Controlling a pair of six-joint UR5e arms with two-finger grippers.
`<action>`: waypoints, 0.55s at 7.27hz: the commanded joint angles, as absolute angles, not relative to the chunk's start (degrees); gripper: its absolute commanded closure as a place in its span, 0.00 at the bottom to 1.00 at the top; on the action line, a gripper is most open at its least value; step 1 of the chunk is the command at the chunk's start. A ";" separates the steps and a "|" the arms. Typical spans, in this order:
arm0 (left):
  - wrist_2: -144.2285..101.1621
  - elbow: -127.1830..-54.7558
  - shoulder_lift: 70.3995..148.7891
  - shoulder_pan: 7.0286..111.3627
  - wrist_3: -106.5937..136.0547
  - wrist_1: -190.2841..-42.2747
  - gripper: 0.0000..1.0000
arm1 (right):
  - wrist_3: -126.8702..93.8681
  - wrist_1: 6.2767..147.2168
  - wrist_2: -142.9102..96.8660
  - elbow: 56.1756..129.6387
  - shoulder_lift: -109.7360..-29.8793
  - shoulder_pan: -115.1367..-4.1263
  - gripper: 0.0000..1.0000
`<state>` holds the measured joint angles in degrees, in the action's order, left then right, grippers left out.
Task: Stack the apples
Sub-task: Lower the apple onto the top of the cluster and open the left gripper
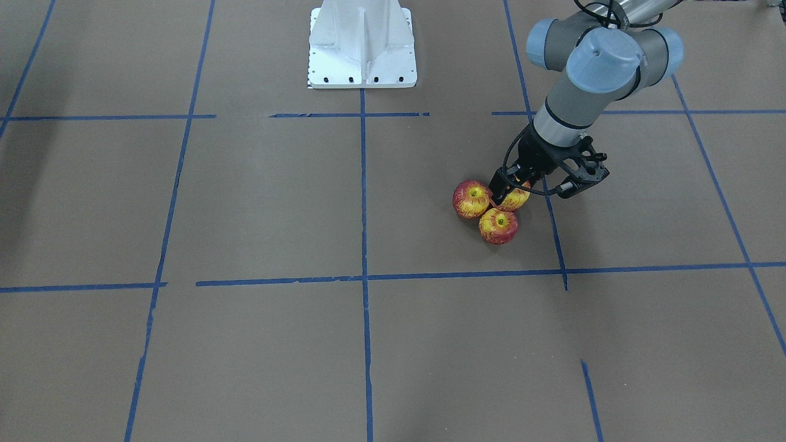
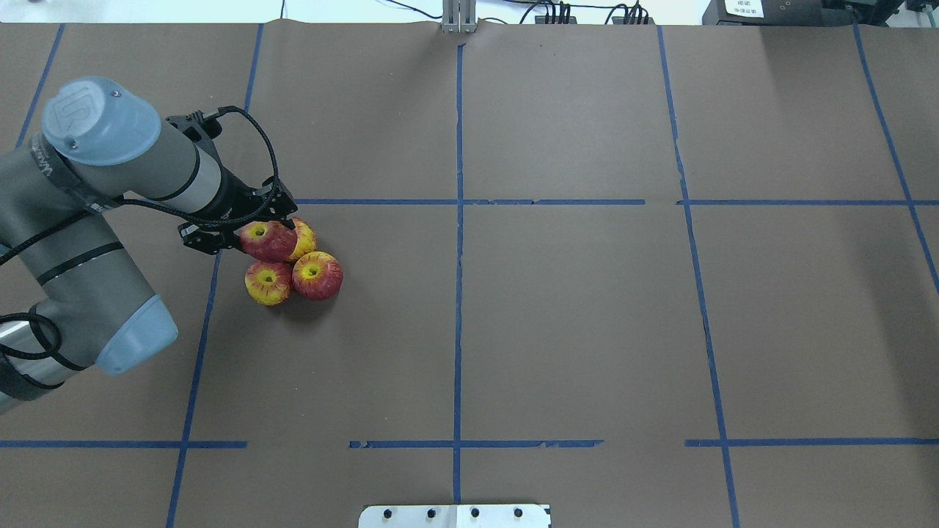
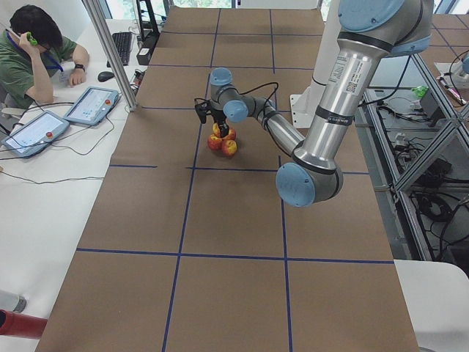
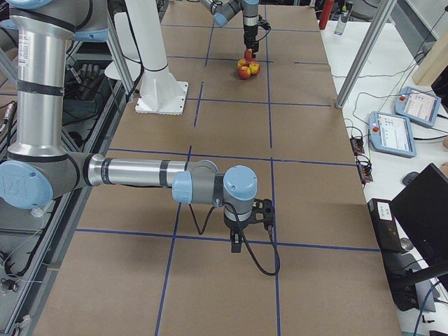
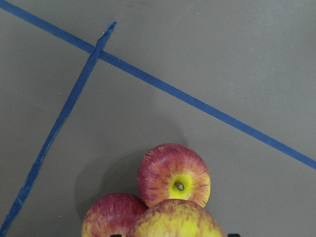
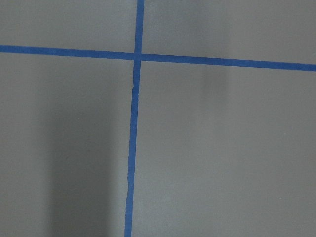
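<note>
Bright, even light fr. above w/ soft shadows by apples (image 2: 317, 276), views mostly sharp

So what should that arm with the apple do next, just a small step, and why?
Probably a gentle lowering before letting go. The left gripper holds the top apple over three apples bunched together on the table, and whether it already rests in their hollow is unclear.

Brown table (image 2: 572, 315) bearing clustered apples (image 2: 317, 276)

Brown table (image 2: 572, 330), blue tape grid (image 2: 458, 293); seated operator (image 3: 37, 51), keyboard (image 3: 121, 45), mouse (image 3: 106, 75), tablet (image 3: 91, 105).
</note>
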<state>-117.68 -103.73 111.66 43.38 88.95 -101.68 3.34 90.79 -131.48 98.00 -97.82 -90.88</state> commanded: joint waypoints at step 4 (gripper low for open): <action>-116.72 -102.22 111.80 41.58 90.35 -102.30 0.94 | 3.34 90.79 -131.48 98.00 -97.82 -90.88 0.00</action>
<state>-116.75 -102.32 111.78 42.06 90.26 -102.23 3.34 90.79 -131.49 98.00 -97.82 -90.88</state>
